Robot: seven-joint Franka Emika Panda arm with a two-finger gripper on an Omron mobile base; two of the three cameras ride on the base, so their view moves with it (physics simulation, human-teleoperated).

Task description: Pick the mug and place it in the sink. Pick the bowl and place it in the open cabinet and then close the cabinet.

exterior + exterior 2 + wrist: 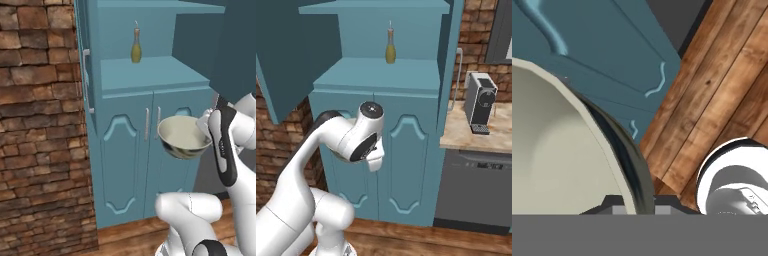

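You have the bowl (182, 136) clamped at its rim in the gripper (634, 205), jaws pinched tight on the wall (cream inside facing the hand camera). From the left base view it hangs tilted in the air, in front of the lower arched doors of the cabinet (125, 150), well above the wooden floor (722, 95). The upper doors stand open, and a slim yellow-green bottle (135, 46) stands on the shelf inside
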